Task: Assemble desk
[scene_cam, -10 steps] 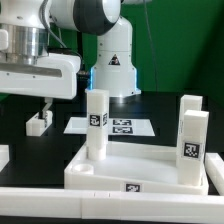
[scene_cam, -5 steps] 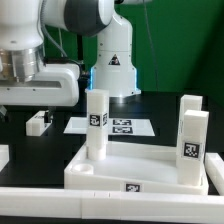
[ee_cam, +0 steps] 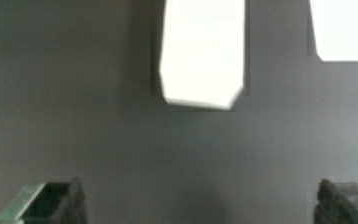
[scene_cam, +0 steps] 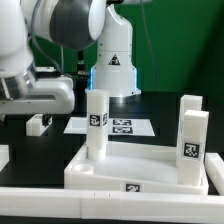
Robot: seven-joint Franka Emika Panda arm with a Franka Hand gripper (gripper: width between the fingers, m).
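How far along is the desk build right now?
Done: three legs stand upright in the tabletop panel, including the near leg. In hand: nothing; the gripper is open and empty above a loose leg on the table. Left: pick that leg and fit it.

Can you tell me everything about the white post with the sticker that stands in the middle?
The leg is a white, square post that looks like plastic, with a black-and-white tag near its top. It stands upright in a far corner of the tabletop, on the exterior view's left side, and touches only that panel. Two more legs stand at the panel's other end. The end effector is not touching it.
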